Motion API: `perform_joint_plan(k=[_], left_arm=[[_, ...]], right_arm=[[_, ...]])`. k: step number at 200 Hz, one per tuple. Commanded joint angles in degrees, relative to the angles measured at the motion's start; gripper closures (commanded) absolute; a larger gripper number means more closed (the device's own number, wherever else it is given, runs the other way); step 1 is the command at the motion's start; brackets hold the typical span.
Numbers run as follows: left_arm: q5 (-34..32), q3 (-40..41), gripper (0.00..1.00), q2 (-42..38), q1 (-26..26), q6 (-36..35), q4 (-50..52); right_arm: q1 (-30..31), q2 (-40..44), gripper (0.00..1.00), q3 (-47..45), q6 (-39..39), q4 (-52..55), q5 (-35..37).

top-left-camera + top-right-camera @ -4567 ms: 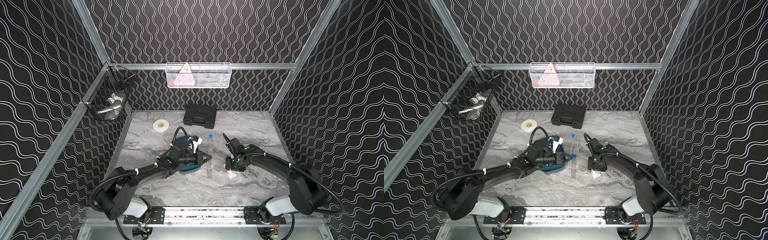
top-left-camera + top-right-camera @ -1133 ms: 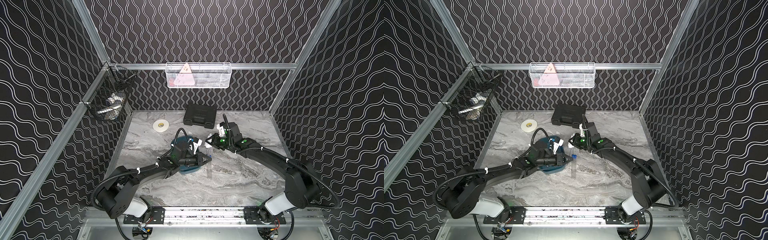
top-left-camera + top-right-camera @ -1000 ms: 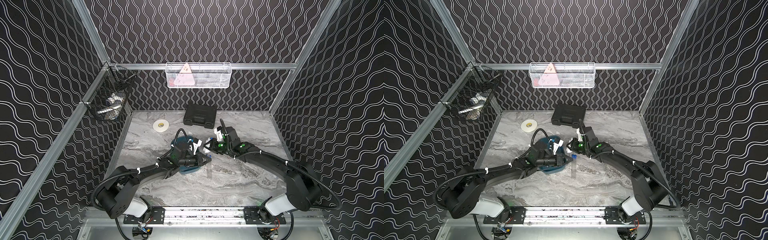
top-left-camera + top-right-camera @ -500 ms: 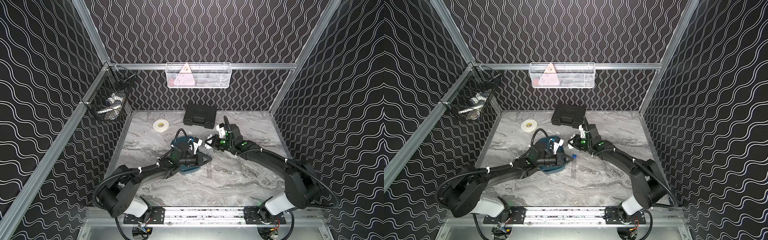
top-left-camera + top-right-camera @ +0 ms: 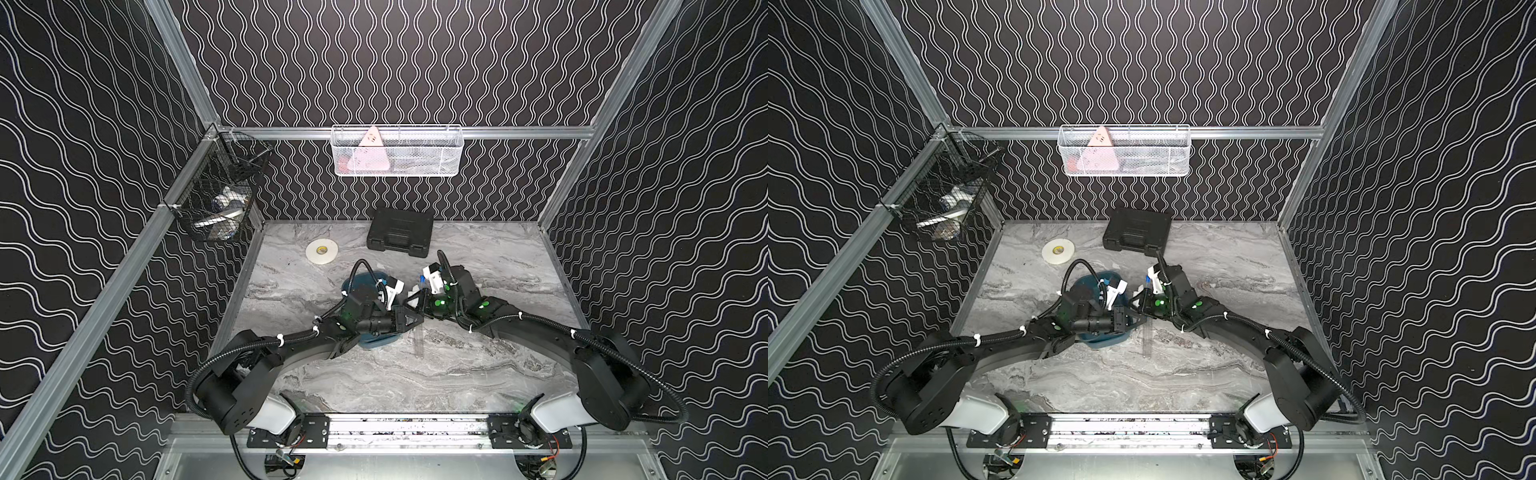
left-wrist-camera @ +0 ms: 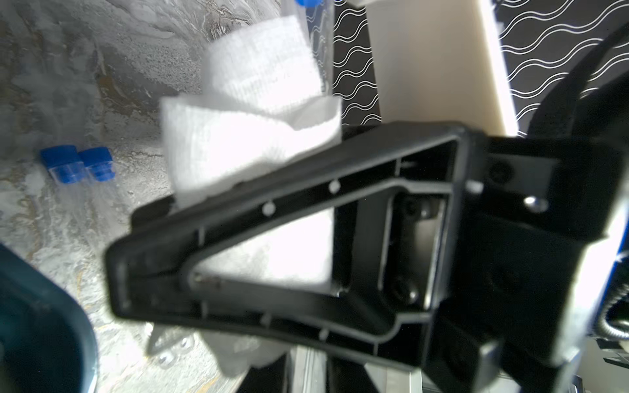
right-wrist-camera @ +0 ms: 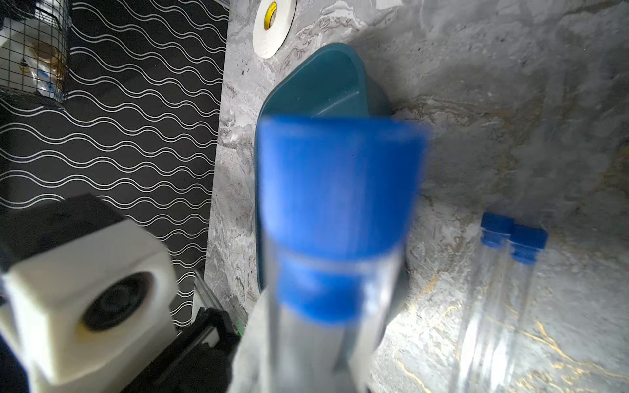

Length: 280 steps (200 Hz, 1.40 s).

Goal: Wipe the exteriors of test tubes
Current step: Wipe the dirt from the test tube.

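Observation:
My left gripper is shut on a clear test tube [image 7: 340, 190] with a blue cap, which stands close before the right wrist camera. A folded white tissue [image 6: 252, 136] is pinched in my right gripper, which is nearly shut, and the tissue lies against the held tube's lower part. The two grippers meet just right of the teal tray [image 5: 368, 277]. Two more capped test tubes [image 7: 493, 292] lie side by side on the marble table, seen in both top views in front of the grippers [image 5: 1146, 343]. The right gripper's fingertips are hidden behind the tube and tissue.
A white tape roll [image 5: 321, 252] and a black case [image 5: 401, 232] sit at the back of the table. A black wire basket [image 5: 218, 199] hangs on the left wall and a white one [image 5: 397, 151] on the back wall.
Since several seconds ago my right arm has swung from the table's right side over to the left gripper, with a tissue in its grip. Over the last second it shifted slightly back and forth; the left arm stayed.

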<state>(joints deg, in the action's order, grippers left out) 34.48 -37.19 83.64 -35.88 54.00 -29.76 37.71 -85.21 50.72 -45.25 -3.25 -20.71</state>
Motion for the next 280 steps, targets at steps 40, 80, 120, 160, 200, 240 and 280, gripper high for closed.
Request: perform_joint_plan(k=[40,80,120,160,200,240,280], left_arm=[[-1.11,-0.25,0.85,-1.5,0.27,0.03,-2.59],[-1.52,-0.16,0.85,-1.29,0.22,0.23,-3.02],[-1.02,-0.23,0.85,-0.32,0.2,0.37,-3.88],[-1.08,-0.17,0.85,-0.84,0.24,0.2,-3.3],[-1.67,0.49,0.85,-1.89,0.2,0.54,-3.44],[-1.69,0.37,0.85,-1.58,0.21,0.32,-3.51],[-1.04,0.19,0.85,-0.84,0.2,0.62,-4.14]], right_arm=[[-7.15,-4.08,0.82,7.66,3.61,0.34,-5.83],[-2.8,-0.93,0.82,2.82,2.19,-0.09,-4.42],[-0.01,1.2,0.82,-2.17,-1.12,-4.14,-2.4],[-5.19,-1.46,0.82,3.19,1.92,-2.59,-4.8],[-7.27,-2.73,0.82,6.74,4.31,0.61,-7.7],[-1.77,0.87,0.82,-1.6,-0.26,-5.01,-6.42],[-1.74,1.53,0.82,-3.1,0.48,-6.64,-5.58]])
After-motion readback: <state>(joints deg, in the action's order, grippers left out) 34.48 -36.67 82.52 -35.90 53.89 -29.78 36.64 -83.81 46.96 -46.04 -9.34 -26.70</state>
